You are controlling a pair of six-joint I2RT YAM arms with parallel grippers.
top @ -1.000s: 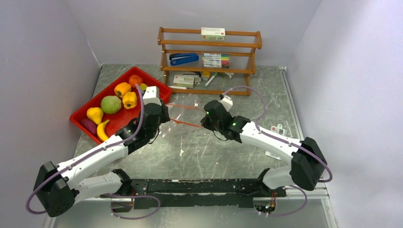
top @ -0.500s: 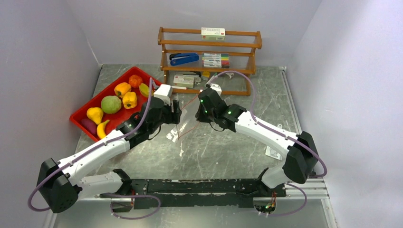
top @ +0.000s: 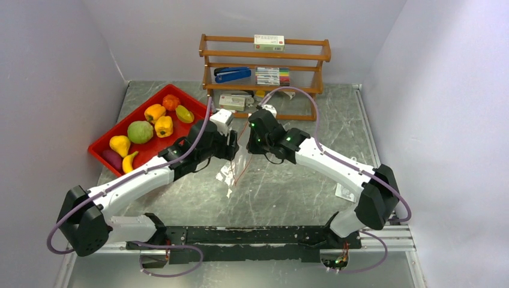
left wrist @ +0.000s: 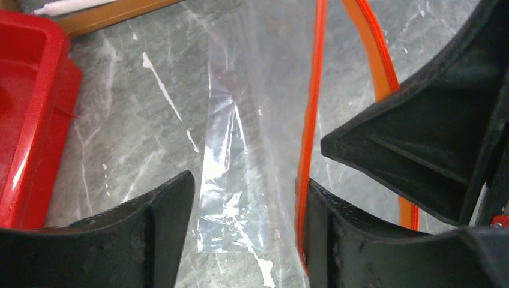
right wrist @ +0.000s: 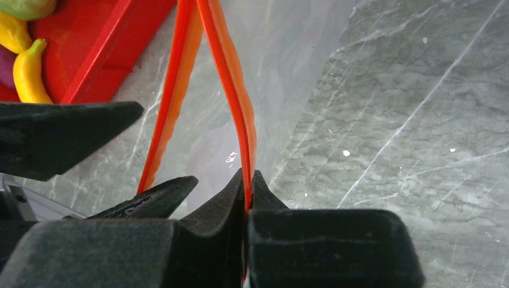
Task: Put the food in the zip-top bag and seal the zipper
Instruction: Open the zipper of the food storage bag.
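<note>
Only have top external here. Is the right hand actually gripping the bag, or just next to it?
Observer: Gripping. The right wrist view shows the right hand shut on one strip of the zipper.
Operator: Mouth sealed or open?
Observer: Open. In that view the second strip stands apart from the pinched one, with clear film between them.
Operator: Left hand got anything?
Observer: No. In the left wrist view the left hand is open, with the zip-top bag film lying loose between its fingers.
</note>
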